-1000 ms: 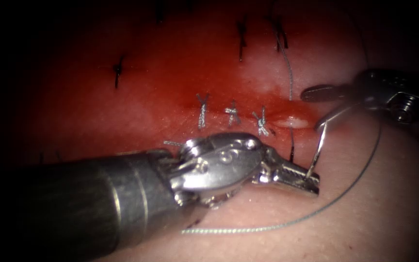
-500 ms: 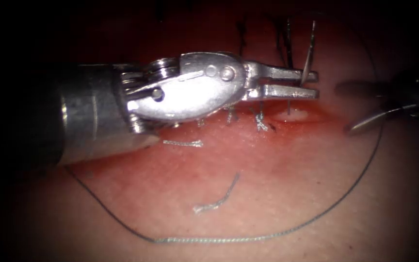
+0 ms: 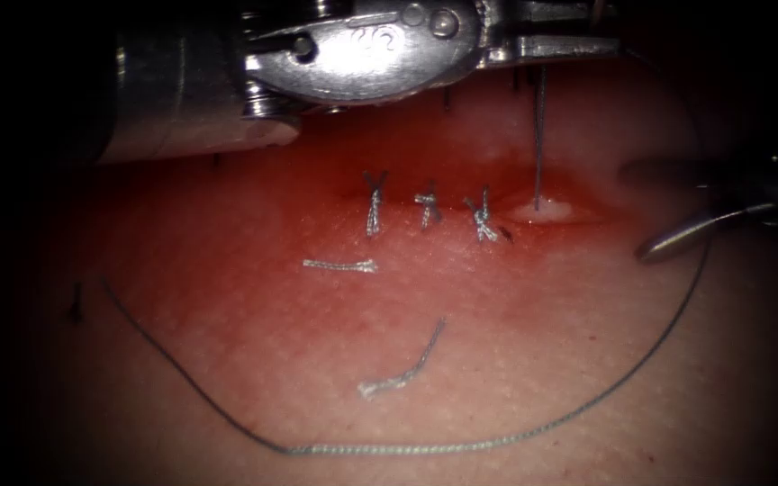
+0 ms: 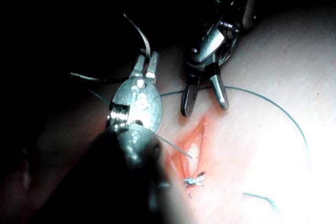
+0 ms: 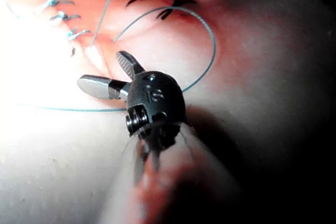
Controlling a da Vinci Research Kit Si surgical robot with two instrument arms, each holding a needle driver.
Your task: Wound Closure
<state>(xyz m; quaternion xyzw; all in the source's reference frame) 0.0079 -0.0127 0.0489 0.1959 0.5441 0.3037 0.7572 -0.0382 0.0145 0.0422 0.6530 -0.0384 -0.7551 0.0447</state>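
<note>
The left arm's end effector (image 3: 578,31), a bright steel needle driver on a thick grey shaft, has risen from low beside the cut a second ago to the far edge of the endoscope view, its jaws clamped on the thin curved steel needle (image 4: 143,38) near one end of its curve, the rest of the arc standing free above the jaws in the left wrist view; the needle is clear of the tissue; from the jaws a taut length of the fine grey-green braided thread (image 3: 538,135) drops straight down into the pale open end of the cut (image 3: 542,212), at the right of the three knotted stitches (image 3: 429,209); the slack of the thread lies in a wide loop on the pink pork-belly tissue (image 3: 515,360), and its near-left part, covered by the shaft a second ago, now lies in plain sight; by my reading the lift has drawn thread up through this last bite, though much slack remains on the surface; the right arm's end effector (image 3: 668,211), a darker steel tool coming in from the right, sits just right of the cut with its jaws spread and holding nothing, about where it was half a second ago; two short pale cut ends of thread (image 3: 402,371) lie loose on the tissue below the stitches, and red fluid (image 3: 317,171) stains the area round the cut.
</note>
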